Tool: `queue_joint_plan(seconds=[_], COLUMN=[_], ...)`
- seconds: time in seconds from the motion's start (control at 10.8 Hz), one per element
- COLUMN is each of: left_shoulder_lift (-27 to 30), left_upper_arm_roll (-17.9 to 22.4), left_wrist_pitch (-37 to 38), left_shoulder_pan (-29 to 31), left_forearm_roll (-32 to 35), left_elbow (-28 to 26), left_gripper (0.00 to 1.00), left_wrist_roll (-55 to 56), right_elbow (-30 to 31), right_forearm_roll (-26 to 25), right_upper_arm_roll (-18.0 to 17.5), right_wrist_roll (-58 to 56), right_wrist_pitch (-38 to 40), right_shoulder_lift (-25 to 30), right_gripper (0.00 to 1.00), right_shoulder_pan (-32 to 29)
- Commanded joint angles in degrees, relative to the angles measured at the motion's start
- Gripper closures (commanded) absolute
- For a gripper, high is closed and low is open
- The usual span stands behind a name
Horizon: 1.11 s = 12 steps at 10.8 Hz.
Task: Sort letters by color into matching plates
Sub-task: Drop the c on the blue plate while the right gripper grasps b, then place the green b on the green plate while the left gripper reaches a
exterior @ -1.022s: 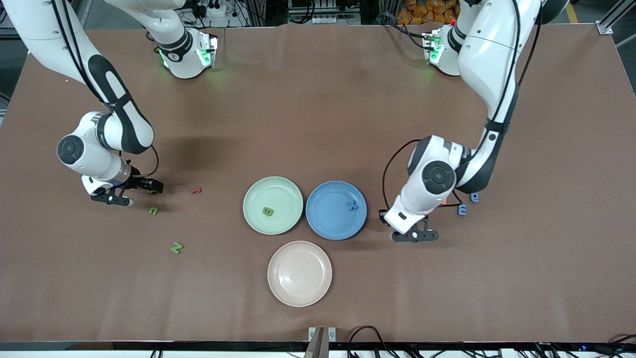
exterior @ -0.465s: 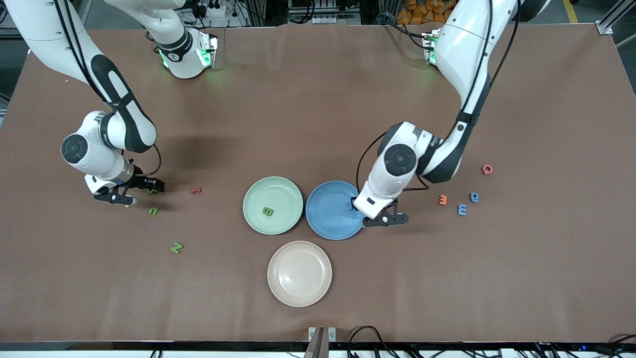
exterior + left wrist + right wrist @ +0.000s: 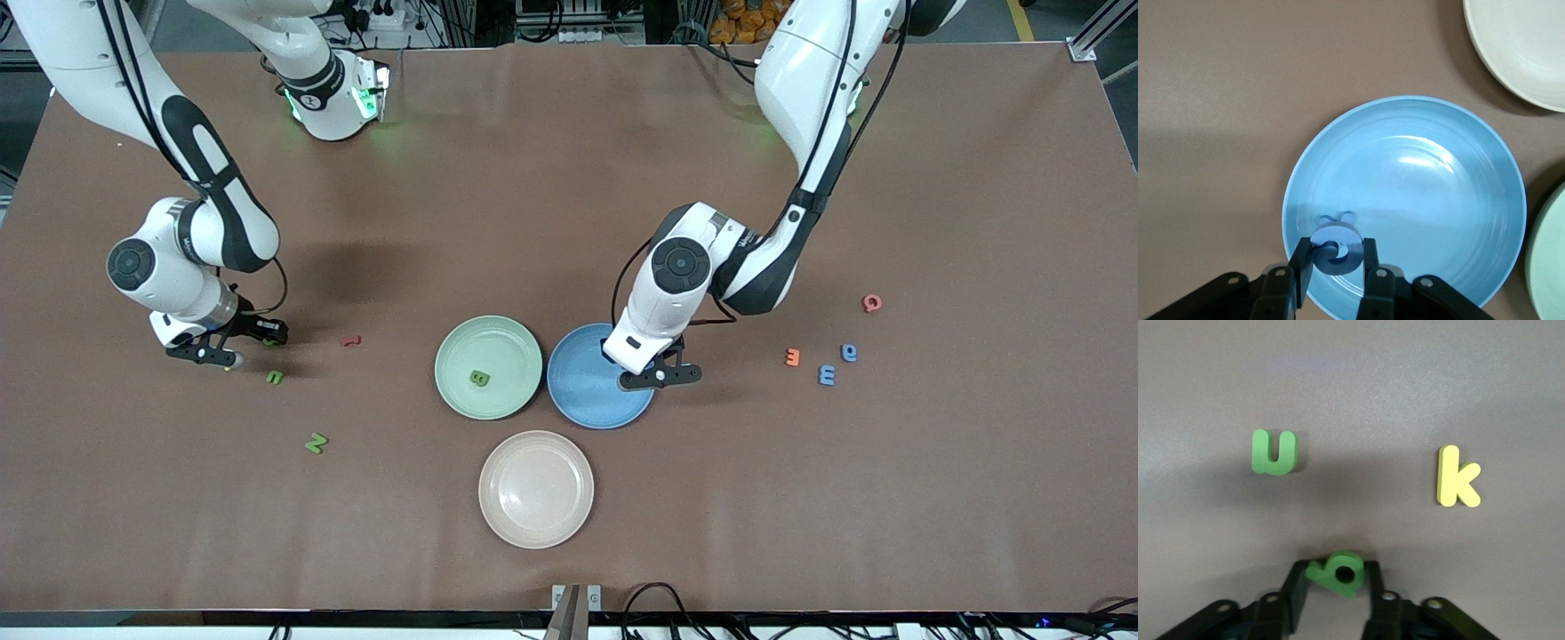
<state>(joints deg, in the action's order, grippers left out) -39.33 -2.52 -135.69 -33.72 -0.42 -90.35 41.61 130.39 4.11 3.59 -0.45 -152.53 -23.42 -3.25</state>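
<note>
My left gripper (image 3: 633,357) (image 3: 1336,257) is shut on a blue letter (image 3: 1336,248) and hangs over the blue plate (image 3: 582,391) (image 3: 1425,193), near its rim. Another blue letter (image 3: 1337,219) lies in that plate, partly hidden by the held one. Low over the table at the right arm's end, my right gripper (image 3: 262,342) (image 3: 1337,583) is shut on a green letter (image 3: 1338,573). A green u-shaped letter (image 3: 276,377) (image 3: 1275,452) lies close by. Nearer the front camera is a green N (image 3: 316,442). The green plate (image 3: 498,342) holds a green B (image 3: 480,378). Two blue letters (image 3: 827,374) (image 3: 850,353) lie at the left arm's end.
A cream plate (image 3: 536,489) (image 3: 1525,47) sits nearer the front camera than the other two plates. A yellow k (image 3: 1457,485) lies next to the right gripper, a red letter (image 3: 352,340) beside it. An orange letter (image 3: 792,357) and a red one (image 3: 872,302) lie by the loose blue letters.
My left arm has carried the blue letter from the left arm's end of the table to over the blue plate. The right gripper's fingers have closed onto the green letter.
</note>
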Motion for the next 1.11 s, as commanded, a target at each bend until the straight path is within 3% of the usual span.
queue_joint_plan(seconds=[0.0,0.09,0.56,1.02], left_shoulder_lift=[-0.3,-0.4,-0.2,1.8], left_upper_arm_roll=[0.7,0.8,1.2,1.1], left_wrist_pitch=[0.9,0.9,1.0,5.6], left_shoulder_pan=[-1.1,-1.4,-1.3,9.4], left_forearm_roll=[-0.9,0.1,1.3,1.4], left_elbow=[0.9,0.9,0.6,-0.9], left_gripper=[0.67,0.01,0.0,0.0], left_wrist_roll=[0.8,0.6,0.0,-13.6], right_elbow=[2.1,2.1,1.2,-1.9], right_forearm_roll=[-0.2,-0.2,-0.2,-0.2], right_upper_arm_roll=[-0.2,-0.2,-0.2,-0.8], right_wrist_roll=[-0.7,-0.7,-0.4,5.4], right_wrist_pitch=[-0.6,-0.6,4.3,6.1], right_shoulder_lift=[2.1,2.1,5.1,6.4], right_gripper=[0.6,0.61,0.63,0.63], right_shoulder_pan=[0.0,0.0,1.3,5.7])
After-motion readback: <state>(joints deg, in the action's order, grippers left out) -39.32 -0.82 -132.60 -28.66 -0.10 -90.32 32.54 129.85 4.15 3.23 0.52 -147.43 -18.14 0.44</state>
